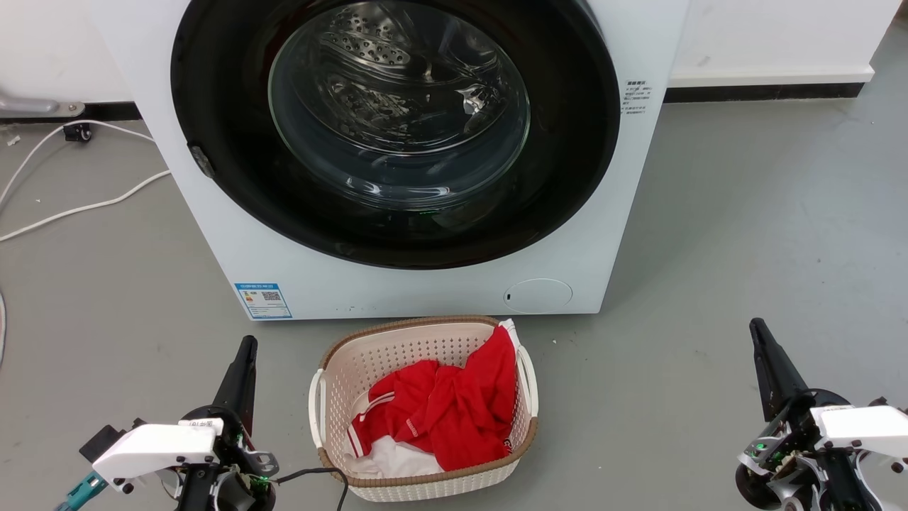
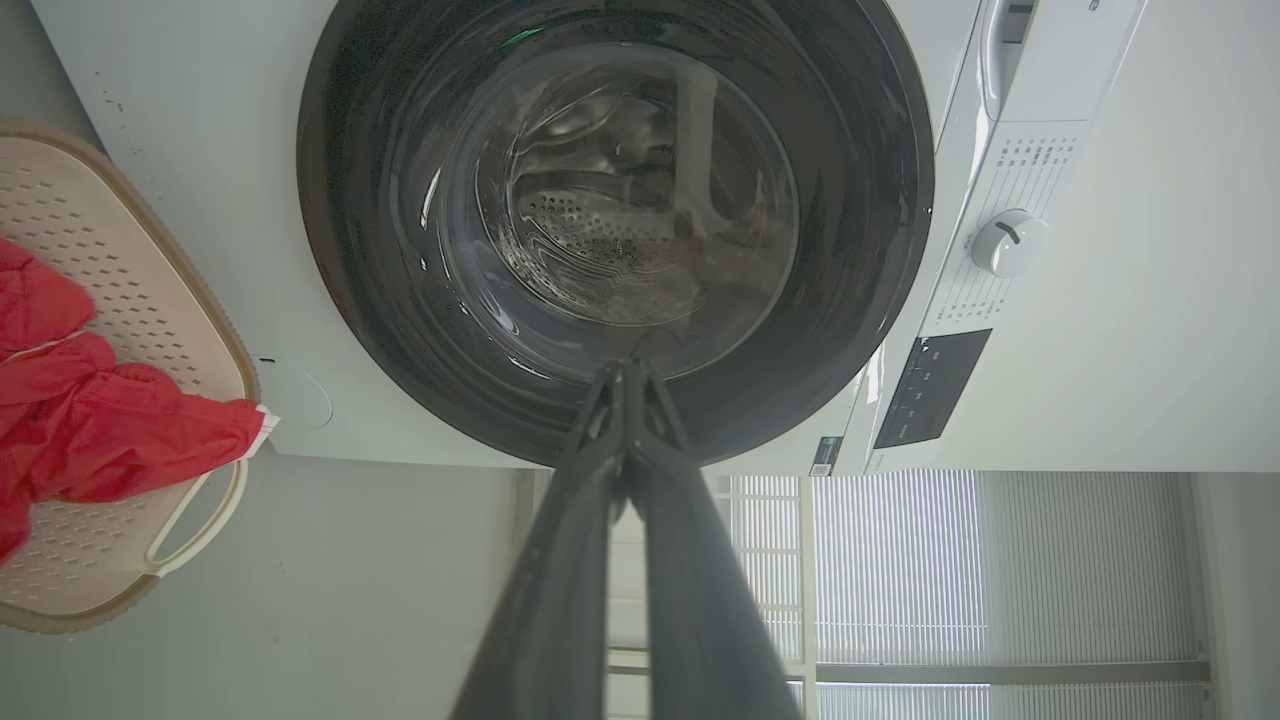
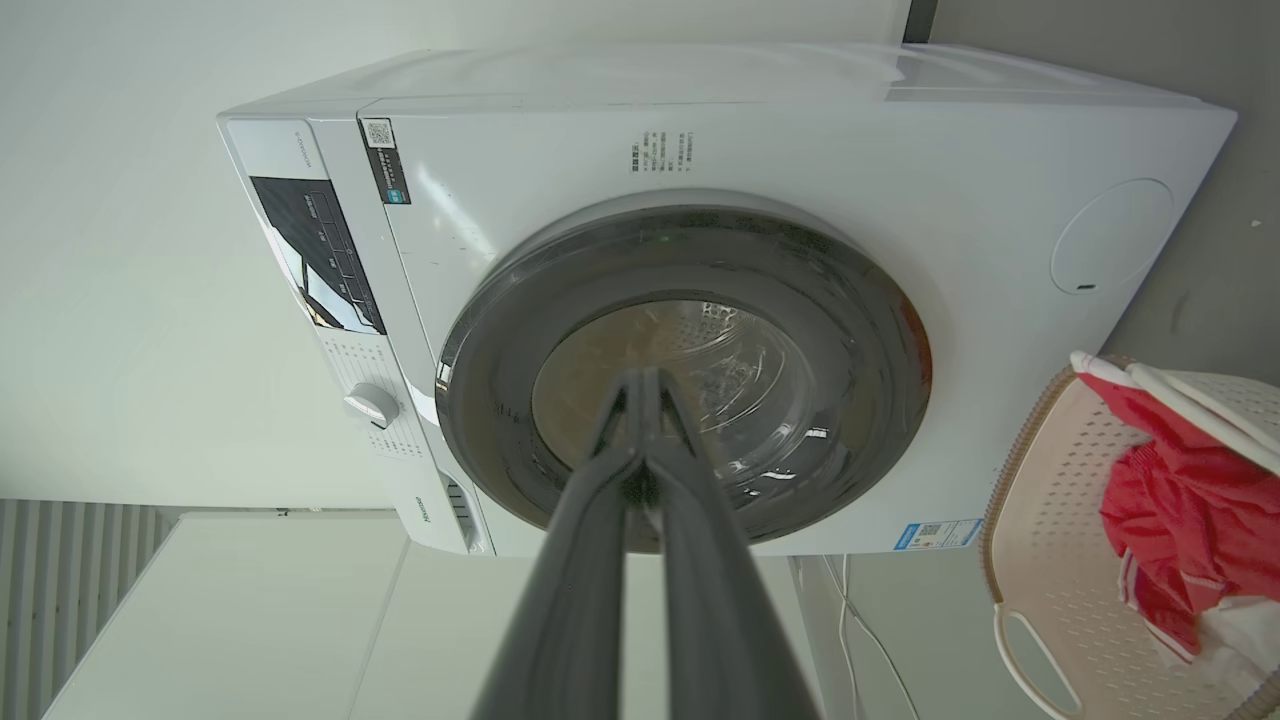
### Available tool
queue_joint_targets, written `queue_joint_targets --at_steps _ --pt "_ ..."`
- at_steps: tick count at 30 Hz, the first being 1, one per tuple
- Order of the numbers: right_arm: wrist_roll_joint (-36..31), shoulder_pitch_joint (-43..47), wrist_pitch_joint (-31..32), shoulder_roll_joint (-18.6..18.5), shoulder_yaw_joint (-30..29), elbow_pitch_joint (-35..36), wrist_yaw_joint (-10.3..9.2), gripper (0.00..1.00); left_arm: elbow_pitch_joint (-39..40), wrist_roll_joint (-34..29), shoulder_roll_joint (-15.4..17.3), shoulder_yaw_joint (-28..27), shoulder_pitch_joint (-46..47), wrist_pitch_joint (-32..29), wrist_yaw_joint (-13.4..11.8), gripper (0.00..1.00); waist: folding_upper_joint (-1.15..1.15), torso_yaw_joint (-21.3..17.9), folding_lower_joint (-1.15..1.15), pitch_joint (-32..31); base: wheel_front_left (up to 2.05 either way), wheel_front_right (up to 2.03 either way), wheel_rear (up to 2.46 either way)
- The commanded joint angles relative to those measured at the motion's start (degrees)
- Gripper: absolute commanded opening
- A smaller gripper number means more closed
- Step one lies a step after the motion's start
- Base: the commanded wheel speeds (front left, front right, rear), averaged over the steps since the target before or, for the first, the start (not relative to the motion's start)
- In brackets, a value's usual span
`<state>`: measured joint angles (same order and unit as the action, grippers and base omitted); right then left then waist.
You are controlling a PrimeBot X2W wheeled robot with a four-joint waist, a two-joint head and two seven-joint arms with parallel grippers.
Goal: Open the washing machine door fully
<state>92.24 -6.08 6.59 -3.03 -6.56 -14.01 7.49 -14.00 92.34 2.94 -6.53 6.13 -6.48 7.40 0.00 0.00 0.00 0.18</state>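
1. One white box-shaped front-loading washing machine (image 1: 397,291).
2. One round glossy black washing machine door (image 1: 567,142) with clear glass bowl.
3. One beige perforated plastic laundry basket (image 1: 333,369).
4. One red garment (image 1: 454,411), one white cloth (image 1: 390,461).
5. Two dark long-fingered grippers: left gripper (image 1: 248,342), right gripper (image 1: 756,325).
6. One blue label sticker (image 1: 263,301).
7. One round white control knob (image 2: 1008,243).

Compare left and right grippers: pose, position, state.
The left gripper leans toward the head view's right; the right gripper leans toward its left. The left gripper sits close beside the beige perforated plastic laundry basket; the right gripper stands well off from it. Shared: both shut, empty, fingers pointing at the round glossy black washing machine door, neither touching it.
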Motion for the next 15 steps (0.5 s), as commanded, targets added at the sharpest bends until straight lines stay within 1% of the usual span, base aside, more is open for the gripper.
queue_joint_targets --at_steps 1,15 --pt "0.0 -0.1 0.0 0.2 0.0 -0.1 0.0 0.0 0.0 -0.2 0.0 -0.1 0.0 -0.2 0.2 0.0 0.0 0.0 0.0 0.0 0.0 0.0 0.0" --pt "0.0 -0.1 0.0 0.2 0.0 -0.1 0.0 0.0 0.0 -0.2 0.0 -0.1 0.0 -0.2 0.2 0.0 0.0 0.0 0.0 0.0 0.0 0.0 0.0"
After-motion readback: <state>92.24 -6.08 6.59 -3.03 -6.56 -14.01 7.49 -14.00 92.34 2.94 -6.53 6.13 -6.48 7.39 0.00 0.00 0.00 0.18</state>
